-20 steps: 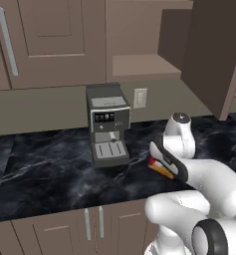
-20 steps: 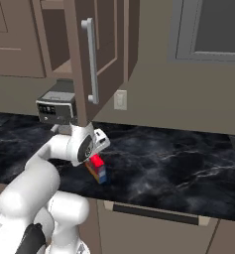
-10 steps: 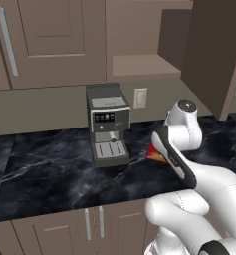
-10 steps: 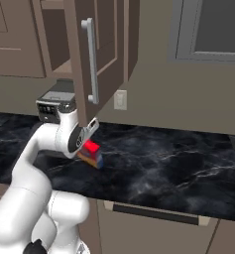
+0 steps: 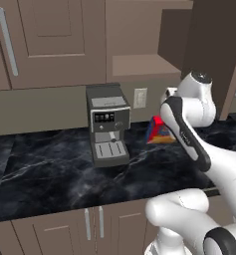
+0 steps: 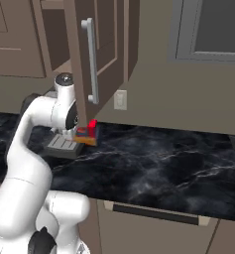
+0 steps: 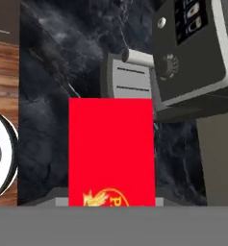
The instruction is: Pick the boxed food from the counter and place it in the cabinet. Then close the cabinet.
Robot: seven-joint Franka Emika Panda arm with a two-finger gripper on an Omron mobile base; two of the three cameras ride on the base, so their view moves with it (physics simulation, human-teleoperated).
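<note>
The boxed food point(image 5: 159, 130) is in the air above the black marble tabletop point(image 5: 50, 174), carried at the end of the white arm. In the left base view it is at about 3 o'clock from the coffee machine point(image 5: 107, 123), near it but not touching, and the arm's wrist covers its right part. In the right base view the carton point(image 6: 88, 132) shows its red face and an orange lower edge, just at 3 o'clock of the wrist and just under the lower edge of the open cabinet door point(image 6: 106, 54), whose long silver bar handle point(image 6: 91, 59) stands vertical above it.

In the hand view the red carton point(image 7: 110, 151) stands in the lower middle with a yellow print at its bottom edge. It comes up from the place of the jaws, so the jaws seem to pinch it, and the fingertips themselves show grey on both sides of the carton.

Beyond the carton in this view are the grey drip tray point(image 7: 132, 79) of the coffee machine at 12 o'clock and the machine's dark front with a round knob point(image 7: 169, 65) at 1 o'clock.

The open cabinet point(image 5: 139, 62) shows a tan inner shelf in the left base view, at about 11 o'clock from the carton and higher than it. A white wall outlet point(image 5: 139, 98) is on the wall between the machine and the carton.
</note>
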